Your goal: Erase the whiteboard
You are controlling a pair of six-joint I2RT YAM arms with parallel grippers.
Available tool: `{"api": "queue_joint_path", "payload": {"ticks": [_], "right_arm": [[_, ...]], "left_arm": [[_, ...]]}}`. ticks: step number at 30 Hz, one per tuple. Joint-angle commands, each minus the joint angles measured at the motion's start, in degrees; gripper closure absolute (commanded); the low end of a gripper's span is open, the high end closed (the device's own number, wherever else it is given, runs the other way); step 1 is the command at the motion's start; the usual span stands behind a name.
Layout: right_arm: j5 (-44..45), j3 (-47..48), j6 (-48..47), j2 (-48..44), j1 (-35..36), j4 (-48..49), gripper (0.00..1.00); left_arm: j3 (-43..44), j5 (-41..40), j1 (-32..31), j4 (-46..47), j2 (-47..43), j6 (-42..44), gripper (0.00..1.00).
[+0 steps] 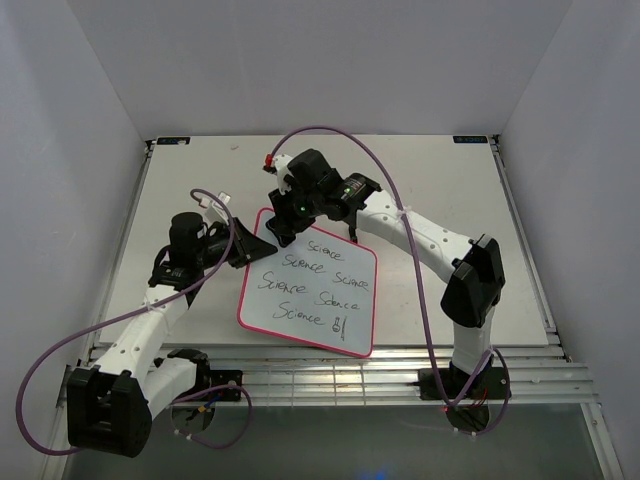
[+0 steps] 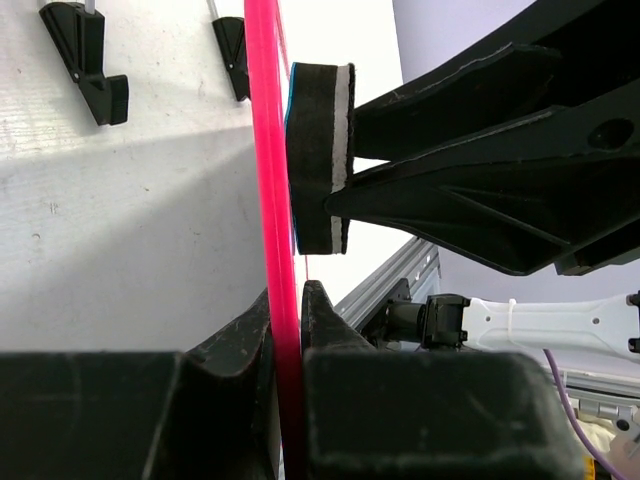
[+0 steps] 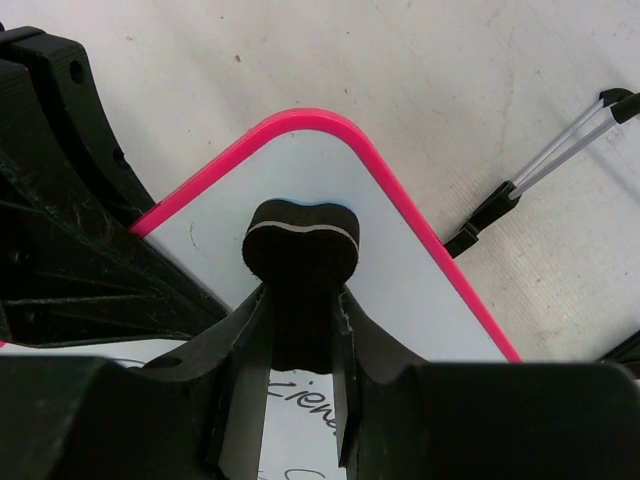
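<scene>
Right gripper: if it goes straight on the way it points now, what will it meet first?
The whiteboard. The right gripper holds the eraser in its fingers, aimed at the board's blank corner; the eraser seems to touch it, though depth is unclear.

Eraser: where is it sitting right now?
Right wrist view, centre: the eraser is clamped in the jaws of the right gripper, against the whiteboard near its far corner, just above the top line of writing.
</scene>
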Motion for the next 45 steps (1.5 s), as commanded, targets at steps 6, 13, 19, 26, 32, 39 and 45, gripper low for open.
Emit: {"api": "queue_joint_path", "payload": {"ticks": [6, 13, 19, 26, 32, 39, 45], "right_arm": [[8.2, -3.9, 2.5, 4.9, -1.1, -0.1, 0.81], [7.0, -22.3, 4.0, -3.4, -5.6, 5.0, 0.81], [4.7, -34.5, 5.1, -10.7, -9.5, 9.9, 0.81], [-1.8, -44.7, 4.4, -16.6, -11.2, 14.3, 0.81], [-2.5, -31.3, 3.4, -11.7, -6.4, 10.3, 0.81], [-1.2, -10.3, 2.4, -3.7, 0.9, 5.1, 0.82], [-3.4, 2.0, 1.0, 1.7, 4.7, 3.8, 0.82]], "left_arm": [[4.0, 8.1, -2.5, 11.9, -3.9, 0.9, 1.0], [3.3, 6.6, -2.6, 12.5, -3.8, 0.8, 1.0], [2.3, 4.8, -2.5, 12.9, -4.0, -0.1, 1.0], [1.4, 4.8, -2.6, 13.3, -3.7, -0.3, 1.0], [1.4, 5.6, -2.5, 13.4, -4.1, 0.1, 1.0], [2.2, 6.6, -2.7, 13.3, -3.8, 0.1, 1.0], [2.6, 7.6, -2.7, 13.3, -3.2, 0.3, 1.0]]}}
